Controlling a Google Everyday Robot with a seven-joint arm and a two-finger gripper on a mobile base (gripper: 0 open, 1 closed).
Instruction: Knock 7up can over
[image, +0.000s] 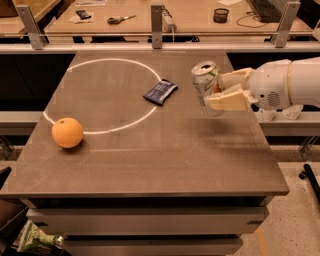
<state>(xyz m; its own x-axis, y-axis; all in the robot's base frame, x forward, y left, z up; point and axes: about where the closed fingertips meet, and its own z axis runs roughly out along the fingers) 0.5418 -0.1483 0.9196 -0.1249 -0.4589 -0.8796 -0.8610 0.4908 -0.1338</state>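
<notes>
Clamping the 7up can (204, 82) between its two cream fingers (227, 100), the gripper (215, 91) sits over the right side of the table (150, 165), with its white arm (287, 82) stretching in from the right edge of the view. One finger runs across the can's near face and the other sits behind it, so the jaws are closed on the can's body.

The can's long axis is close to vertical but not quite. It tips a little, the silver top leaning left, away from the arm, and the base sits nearer the wrist. The open top faces up and slightly toward the camera. The base looks to be just off the tabletop, with a soft shadow below it, though that is hard to judge.

On the leaning side, a dark blue packet (160, 91) lies flat near the can, resting on the right rim of a white painted circle (100, 132). An orange (67, 132) sits well apart at front left, touching that line.
</notes>
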